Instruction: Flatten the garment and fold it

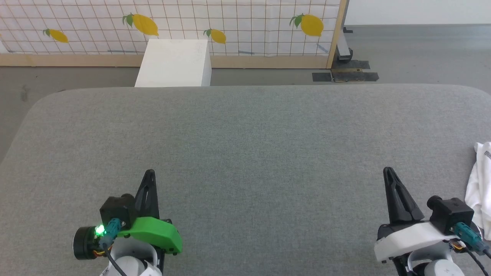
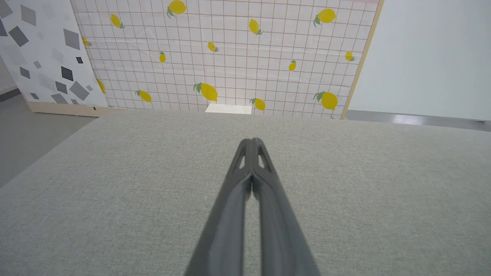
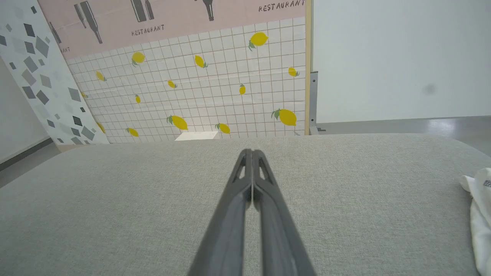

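The garment (image 1: pixel 479 188) is a crumpled white heap at the right edge of the grey table, mostly cut off by the frame; the right wrist view shows the garment (image 3: pixel 481 214) at its right border. My right gripper (image 1: pixel 388 170) hovers over bare table just left of it, fingers pressed together and holding nothing. In its own wrist view my right gripper (image 3: pixel 252 152) points at the far table edge. My left gripper (image 1: pixel 150 172) sits at the lower left, also shut and empty, far from the cloth. The left wrist view shows my left gripper (image 2: pixel 251 141) over plain grey fabric.
The grey fabric table (image 1: pixel 245 153) spans the view with rounded far corners. A rigid white box (image 1: pixel 174 63) stands on the floor beyond its far edge, before a lemon-print panel (image 1: pixel 230 23). Grey floor lies at the far right.
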Controlling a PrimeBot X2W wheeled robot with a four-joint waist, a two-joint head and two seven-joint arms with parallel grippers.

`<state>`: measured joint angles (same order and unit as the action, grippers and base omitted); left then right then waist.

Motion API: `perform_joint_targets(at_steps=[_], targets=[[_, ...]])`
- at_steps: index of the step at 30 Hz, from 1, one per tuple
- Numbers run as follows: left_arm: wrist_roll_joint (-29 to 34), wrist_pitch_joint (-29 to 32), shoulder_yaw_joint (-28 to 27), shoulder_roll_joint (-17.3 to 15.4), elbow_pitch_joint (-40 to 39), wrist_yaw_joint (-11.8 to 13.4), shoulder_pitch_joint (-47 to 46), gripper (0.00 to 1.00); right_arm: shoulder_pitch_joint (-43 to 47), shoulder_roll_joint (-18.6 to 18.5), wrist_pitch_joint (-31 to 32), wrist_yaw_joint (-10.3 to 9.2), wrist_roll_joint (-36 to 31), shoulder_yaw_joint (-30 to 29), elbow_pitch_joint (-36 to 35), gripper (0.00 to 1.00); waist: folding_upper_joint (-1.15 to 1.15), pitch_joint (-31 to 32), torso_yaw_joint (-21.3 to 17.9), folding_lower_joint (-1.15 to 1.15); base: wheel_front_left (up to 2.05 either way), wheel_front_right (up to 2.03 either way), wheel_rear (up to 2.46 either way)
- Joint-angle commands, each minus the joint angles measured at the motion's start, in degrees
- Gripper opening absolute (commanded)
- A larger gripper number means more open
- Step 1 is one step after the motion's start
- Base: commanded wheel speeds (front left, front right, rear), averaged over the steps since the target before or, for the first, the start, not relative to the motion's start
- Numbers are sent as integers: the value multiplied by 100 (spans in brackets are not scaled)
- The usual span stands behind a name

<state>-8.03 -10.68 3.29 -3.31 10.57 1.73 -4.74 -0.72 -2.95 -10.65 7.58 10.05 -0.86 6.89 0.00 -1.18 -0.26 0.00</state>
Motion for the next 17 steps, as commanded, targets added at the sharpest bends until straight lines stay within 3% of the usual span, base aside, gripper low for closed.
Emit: perform_joint_targets(at_steps=[1, 17], targets=[[94, 26, -20, 13, -47, -29, 74, 0, 21, 2, 28, -3, -72, 12, -47, 0, 0, 2, 1, 0, 0, 0, 0], [220, 212, -75, 18, -227, -54, 145, 0, 30, 3, 213, -4, -238, 25, -161, 0, 0, 22, 5, 0, 0, 0, 0]])
